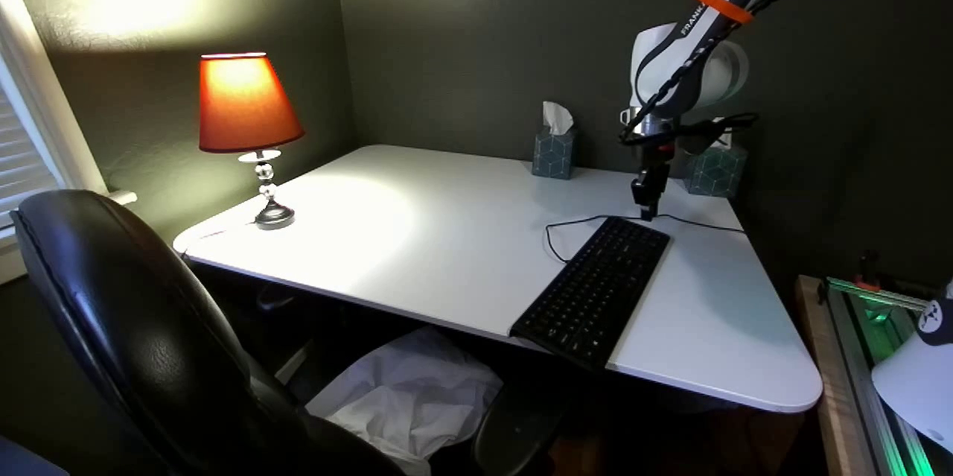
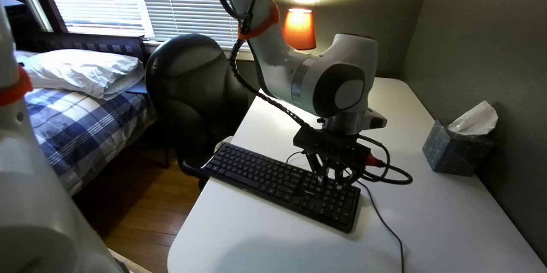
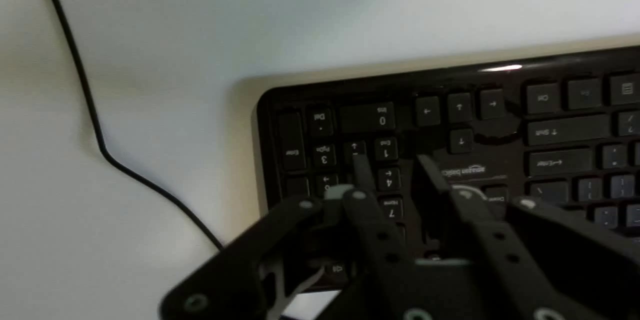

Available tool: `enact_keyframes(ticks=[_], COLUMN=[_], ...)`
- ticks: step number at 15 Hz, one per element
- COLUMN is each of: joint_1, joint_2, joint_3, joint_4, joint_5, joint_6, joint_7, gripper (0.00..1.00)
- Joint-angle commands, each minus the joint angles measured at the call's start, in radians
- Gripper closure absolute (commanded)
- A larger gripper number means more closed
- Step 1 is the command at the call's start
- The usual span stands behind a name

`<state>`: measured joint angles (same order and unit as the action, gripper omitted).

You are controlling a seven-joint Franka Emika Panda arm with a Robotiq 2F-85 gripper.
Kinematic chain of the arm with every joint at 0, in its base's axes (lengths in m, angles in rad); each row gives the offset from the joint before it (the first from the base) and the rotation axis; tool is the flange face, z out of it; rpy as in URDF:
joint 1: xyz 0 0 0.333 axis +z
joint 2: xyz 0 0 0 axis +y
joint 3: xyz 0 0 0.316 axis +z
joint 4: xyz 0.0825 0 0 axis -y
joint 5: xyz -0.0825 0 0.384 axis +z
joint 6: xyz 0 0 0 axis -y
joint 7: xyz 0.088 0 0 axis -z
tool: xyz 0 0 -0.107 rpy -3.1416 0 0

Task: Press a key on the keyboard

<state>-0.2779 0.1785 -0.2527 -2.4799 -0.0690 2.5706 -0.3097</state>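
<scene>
Lying beneath the end effector (image 3: 394, 164), keyboard (image 2: 273, 177), number pad (image 3: 326, 155) nearest, jaws partway apart, empty

Black keyboard (image 3: 500, 152) on a pale tabletop (image 3: 175, 59), dark blurred fingers (image 3: 364, 175) parted over the number-pad end, thin cable (image 3: 103, 152) bending at left.

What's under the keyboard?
The keyboard lies on the white table. It covers the spot beneath, so I can't tell whether anything small is hidden there.
</scene>
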Motion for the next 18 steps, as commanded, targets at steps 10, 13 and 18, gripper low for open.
enact_keyframes(ticks=[10, 13, 18], joint_1=[0.01, 0.009, 0.007], joint_2=[0.102, 0.124, 0.158], joint_3=[0.054, 0.059, 0.062], joint_4=[0.078, 0.098, 0.128], joint_5=[0.005, 0.004, 0.003], joint_6=[0.005, 0.001, -0.01], joint_7=[0.022, 0.03, 0.035], gripper=[1.0, 1.0, 1.0])
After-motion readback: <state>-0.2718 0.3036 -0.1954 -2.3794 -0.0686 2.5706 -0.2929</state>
